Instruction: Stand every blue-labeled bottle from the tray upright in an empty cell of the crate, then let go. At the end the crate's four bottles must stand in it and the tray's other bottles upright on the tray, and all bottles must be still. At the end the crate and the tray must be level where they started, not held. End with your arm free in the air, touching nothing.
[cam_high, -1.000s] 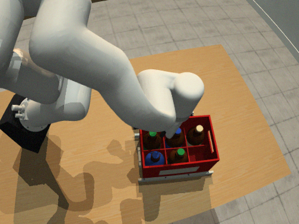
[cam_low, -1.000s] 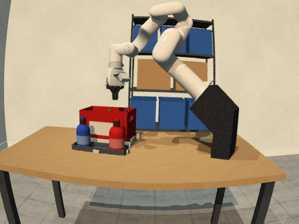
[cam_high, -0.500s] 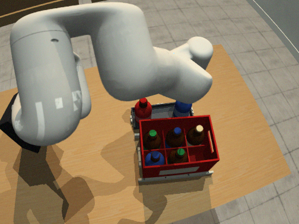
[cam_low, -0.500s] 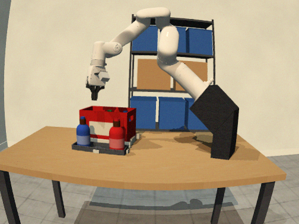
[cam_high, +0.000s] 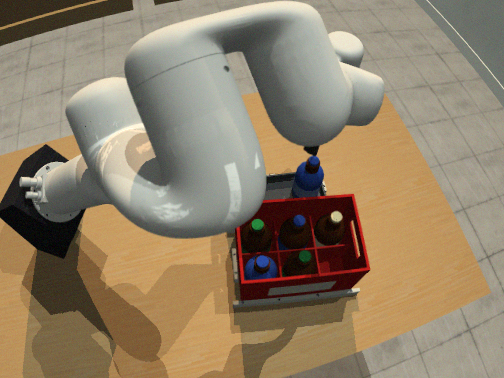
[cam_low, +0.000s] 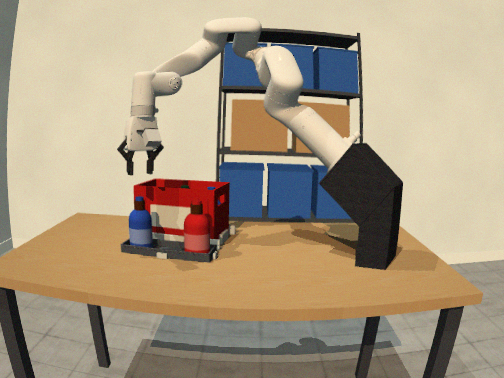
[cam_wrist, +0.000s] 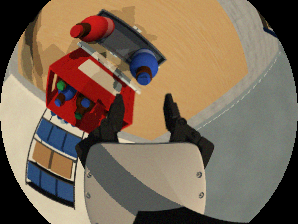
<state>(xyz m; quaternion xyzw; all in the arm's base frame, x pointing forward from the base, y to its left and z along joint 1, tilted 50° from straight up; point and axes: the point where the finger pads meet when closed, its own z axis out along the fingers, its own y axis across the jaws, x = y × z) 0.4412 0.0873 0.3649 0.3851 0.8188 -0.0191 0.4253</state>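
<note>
The blue bottle with a paler blue label band, a dark brown neck and a blue cap (cam_high: 308, 179) (cam_low: 140, 223) (cam_wrist: 143, 66) stands upright on the dark grey, shallow rectangular tray (cam_high: 280, 186) (cam_low: 172, 251) (cam_wrist: 127, 44), near one end of it. At the tray's other end stands a red bottle with a pinkish band and a brown neck (cam_low: 197, 230) (cam_wrist: 95, 28), also upright.

Just beside the tray is the red, open-topped crate with divided cells (cam_high: 300, 287) (cam_low: 182, 187) (cam_wrist: 75, 62). The top view shows five bottles in its cells: a blue one with a blue cap (cam_high: 261, 268), and four dark brown ones, two capped green, one blue and one cream. One corner cell holds no bottle. The exterior view gives little of that (only a few cap tops peek over the rim), but it shows the red bottle, which the arm hides from above.

The black-fingered gripper (cam_low: 140, 167) (cam_wrist: 143, 100) hangs above the crate and tray, its fingers well parted with nothing between them; the top view mostly hides it beneath the white, rounded arm (cam_high: 200, 125) (cam_low: 187, 57).
</note>
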